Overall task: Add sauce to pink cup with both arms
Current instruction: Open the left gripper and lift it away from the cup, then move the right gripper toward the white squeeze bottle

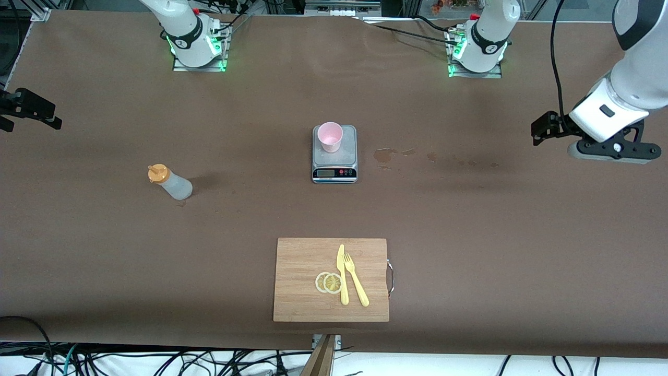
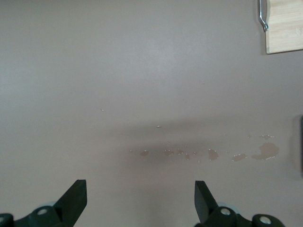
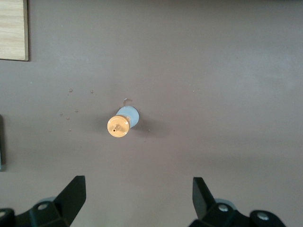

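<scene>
- The pink cup [image 1: 330,136] stands upright on the plate of a small grey scale [image 1: 334,154] at the middle of the worktop [image 1: 469,235].
- The sauce bottle [image 1: 170,182], translucent with an orange cap [image 1: 157,173], stands on the worktop toward the right arm's end, well apart from the scale; the right wrist view looks down on its cap [image 3: 119,126].
- A wooden cutting board [image 1: 302,282] lies nearer to the front camera than the scale, carrying two lemon slices [image 1: 329,282], a yellow knife [image 1: 342,274] and a yellow fork [image 1: 356,279].
- Small wet brownish puddles and drops lie on the worktop beside the scale, toward the left arm's end.
- The left hand [image 2: 139,201] hangs over bare worktop at the left arm's end, fingers spread wide, holding nothing.
- The right hand [image 3: 138,198] hangs over the worktop at the right arm's end, fingers wide apart and empty; in the front view only a dark part at the edge shows, probably this hand.
</scene>
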Tool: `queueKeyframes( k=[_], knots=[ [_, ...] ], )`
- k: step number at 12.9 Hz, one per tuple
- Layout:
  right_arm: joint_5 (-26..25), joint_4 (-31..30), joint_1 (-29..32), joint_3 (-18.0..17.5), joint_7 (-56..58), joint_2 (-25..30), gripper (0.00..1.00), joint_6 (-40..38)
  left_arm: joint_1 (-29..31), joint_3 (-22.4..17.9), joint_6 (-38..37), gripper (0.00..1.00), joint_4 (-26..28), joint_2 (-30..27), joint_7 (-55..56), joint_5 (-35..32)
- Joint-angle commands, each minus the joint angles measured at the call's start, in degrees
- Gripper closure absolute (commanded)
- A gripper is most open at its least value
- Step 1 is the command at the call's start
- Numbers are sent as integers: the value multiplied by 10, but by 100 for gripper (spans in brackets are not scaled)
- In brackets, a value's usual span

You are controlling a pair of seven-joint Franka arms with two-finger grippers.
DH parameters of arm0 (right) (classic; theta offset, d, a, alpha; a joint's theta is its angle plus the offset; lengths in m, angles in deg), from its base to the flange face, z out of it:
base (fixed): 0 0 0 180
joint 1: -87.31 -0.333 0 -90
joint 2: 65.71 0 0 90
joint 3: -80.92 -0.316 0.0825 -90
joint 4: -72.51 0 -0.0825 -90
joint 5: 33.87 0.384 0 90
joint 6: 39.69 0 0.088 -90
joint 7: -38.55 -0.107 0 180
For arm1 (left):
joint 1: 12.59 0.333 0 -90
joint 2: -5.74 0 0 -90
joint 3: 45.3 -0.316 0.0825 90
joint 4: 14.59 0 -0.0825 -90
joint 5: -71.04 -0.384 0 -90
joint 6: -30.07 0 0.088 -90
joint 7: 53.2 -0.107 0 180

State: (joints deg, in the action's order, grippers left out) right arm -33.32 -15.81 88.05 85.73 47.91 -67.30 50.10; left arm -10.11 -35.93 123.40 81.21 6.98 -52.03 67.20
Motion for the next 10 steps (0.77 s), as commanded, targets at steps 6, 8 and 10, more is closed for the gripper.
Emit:
queueKeyframes(
  k=[6, 8, 10],
  knots=[
    [6, 10, 2, 3, 121, -8, 0, -8, 0, -3, -8, 0, -8, 2, -8, 38],
    [7, 9, 2, 2, 134, -8, 0, -8, 0, -3, -11, 0, -15, 3, -6, 38],
    [8, 8, 3, 2, 162, -11, 0, -7, 2, -4, -11, 0, -24, 3, 0, 39]
  ],
)
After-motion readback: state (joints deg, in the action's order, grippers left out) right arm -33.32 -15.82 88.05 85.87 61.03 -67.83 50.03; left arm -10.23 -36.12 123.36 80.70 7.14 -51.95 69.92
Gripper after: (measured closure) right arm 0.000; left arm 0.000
